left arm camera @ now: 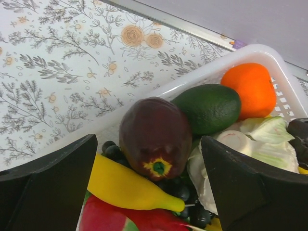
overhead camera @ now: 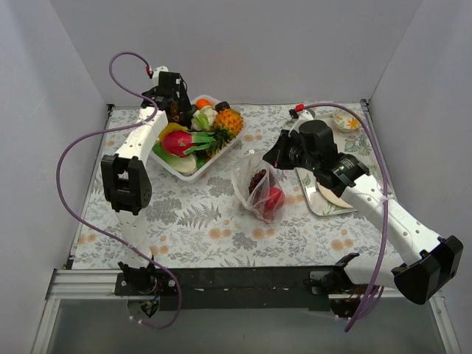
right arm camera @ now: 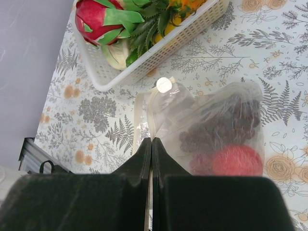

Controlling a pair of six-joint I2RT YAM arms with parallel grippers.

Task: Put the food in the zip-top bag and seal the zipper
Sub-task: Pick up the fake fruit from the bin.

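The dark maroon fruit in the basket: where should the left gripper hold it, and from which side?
Grip the maroon fruit across its rounded middle, from above: it lies uppermost, sides exposed, and the open left gripper is lined up over it.

Your left arm (overhead camera: 136, 147) rises from its near-left base to a folded elbow, then runs along the left side to the far left, wrist tipped downward; your left claw (left arm camera: 149, 139) stands wide apart, its two dark fingers (left arm camera: 48, 187) spread at either side of the wrist view. Your right arm (overhead camera: 383, 210) has its elbow out at the near right, forearm slanting far and left toward the middle; your right claw (right arm camera: 151, 142) is closed tight, tips pressed together, pinching the edge of the zip-top bag (right arm camera: 216, 125).
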